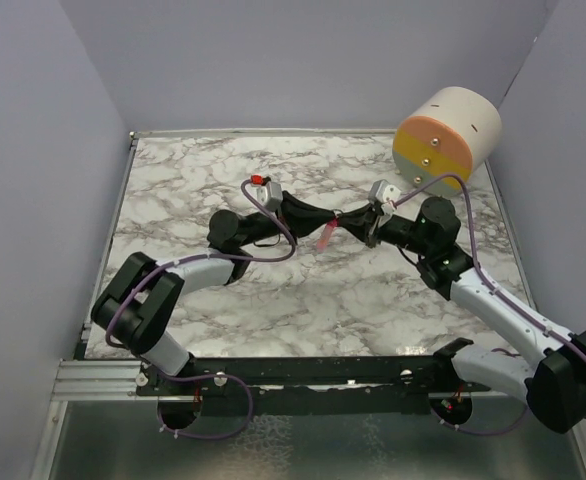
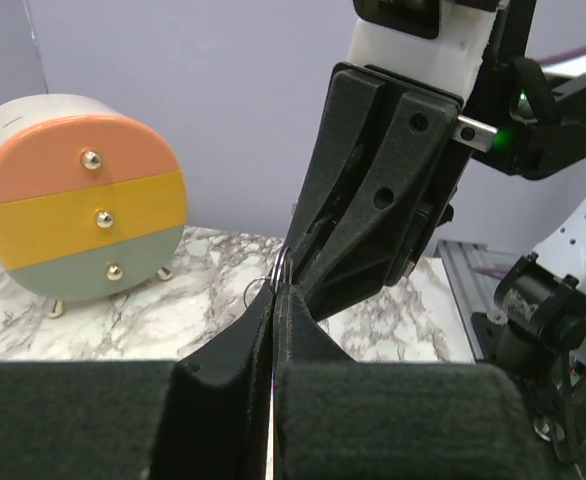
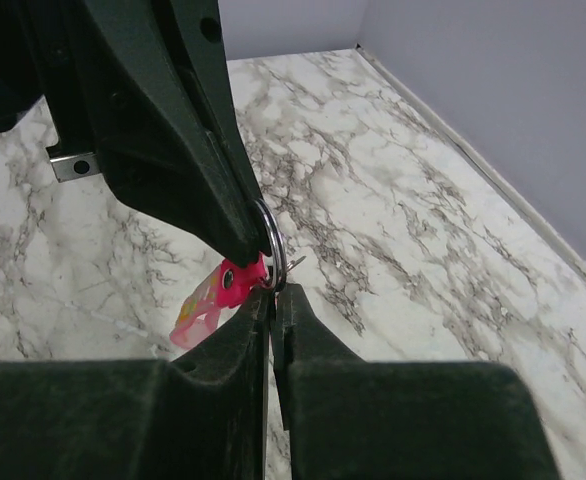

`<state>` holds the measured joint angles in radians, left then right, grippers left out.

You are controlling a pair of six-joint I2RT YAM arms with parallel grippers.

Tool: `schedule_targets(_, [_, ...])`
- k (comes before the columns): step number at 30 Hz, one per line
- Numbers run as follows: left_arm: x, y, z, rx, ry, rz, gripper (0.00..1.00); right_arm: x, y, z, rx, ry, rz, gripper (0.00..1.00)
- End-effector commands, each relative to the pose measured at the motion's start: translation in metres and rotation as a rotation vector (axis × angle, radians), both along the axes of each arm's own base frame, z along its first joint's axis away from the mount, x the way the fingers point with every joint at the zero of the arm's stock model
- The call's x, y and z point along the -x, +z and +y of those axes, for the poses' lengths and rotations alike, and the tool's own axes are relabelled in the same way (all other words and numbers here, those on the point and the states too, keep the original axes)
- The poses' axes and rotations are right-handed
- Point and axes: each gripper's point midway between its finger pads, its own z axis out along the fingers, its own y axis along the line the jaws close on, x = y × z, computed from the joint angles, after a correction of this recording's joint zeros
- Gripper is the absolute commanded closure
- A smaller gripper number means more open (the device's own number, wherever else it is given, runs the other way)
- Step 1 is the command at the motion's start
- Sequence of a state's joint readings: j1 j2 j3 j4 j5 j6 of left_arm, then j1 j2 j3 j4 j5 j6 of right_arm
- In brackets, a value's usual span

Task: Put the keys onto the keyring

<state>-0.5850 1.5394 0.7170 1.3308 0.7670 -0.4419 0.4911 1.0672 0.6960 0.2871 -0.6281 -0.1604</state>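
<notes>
Marble-patterned counter, white with grey veining, closed in at the back and both sides by plain lavender walls. Metal rail along the near edge, carrying both arm bases. Round drawer box at the far right corner, standing on small feet; three drawer fronts, peach over yellow over grey-green, each with one small round knob.

Both arms stretched inward, meeting tip to tip above the counter, left of the drawer box and nearer the arm bases than it.

Left tool: fingers pressed together to a hairline slit, clamped on the keyring at its metal ring. Ring standing up out of the tips in the left wrist view.

Right tool: fingers likewise drawn together to a thin slit, tips touching the lower edge of the same ring. Ring apparently pinched between them.

Pink strip of the keyring hanging below the ring, tilted down and away from the drawer box, clear of the counter surface as far as can be judged.

Thin silvery sliver just beside the ring on the drawer-box side, too small to identify. Key not distinguishable in any view.
</notes>
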Motion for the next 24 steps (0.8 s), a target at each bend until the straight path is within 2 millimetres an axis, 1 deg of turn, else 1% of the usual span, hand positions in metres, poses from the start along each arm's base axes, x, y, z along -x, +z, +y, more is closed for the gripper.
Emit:
schedule_targets(1, [-0.002, 0.025, 0.008, 0.161, 0.009, 0.001, 1.0, 0.009, -0.001, 0.009, -0.021, 0.078, 0.006, 0.99])
schedule_targets(5, [-0.006, 0.021, 0.009, 0.177, 0.029, 0.013, 1.0, 0.012, 0.001, 0.013, -0.027, 0.113, 0.003, 0.99])
schedule_targets(7, [-0.008, 0.02, 0.007, 0.181, 0.024, 0.02, 1.0, 0.013, -0.001, 0.016, -0.026, 0.135, 0.015, 0.97])
schedule_targets(9, [-0.009, 0.018, 0.007, 0.188, 0.025, 0.027, 1.0, 0.013, -0.001, 0.017, -0.03, 0.135, 0.028, 0.88])
schedule_targets(10, [-0.011, 0.017, 0.009, 0.19, 0.03, 0.031, 1.0, 0.011, 0.0, 0.015, -0.033, 0.114, 0.034, 0.81])
schedule_targets(11, [-0.012, 0.017, 0.011, 0.194, 0.039, 0.035, 1.0, 0.008, 0.002, 0.011, -0.038, 0.078, 0.036, 0.76])
schedule_targets(13, [-0.016, 0.017, 0.017, 0.201, 0.064, 0.042, 1.0, 0.001, 0.002, 0.001, -0.048, -0.012, 0.046, 0.7])
schedule_targets(16, [-0.019, 0.019, 0.028, 0.21, 0.087, 0.046, 1.0, -0.002, 0.005, -0.014, -0.057, -0.109, 0.029, 0.68])
schedule_targets(18, [-0.019, 0.019, 0.032, 0.205, 0.088, 0.045, 1.0, 0.0, 0.009, -0.021, -0.07, -0.141, 0.012, 0.68])
schedule_targets(20, [-0.017, 0.018, 0.033, 0.205, 0.075, 0.045, 1.0, 0.004, 0.013, -0.024, -0.081, -0.142, -0.007, 0.69])
schedule_targets(24, [-0.009, 0.015, 0.033, 0.217, 0.03, 0.054, 1.0, 0.012, 0.018, -0.02, -0.105, -0.093, -0.037, 0.7])
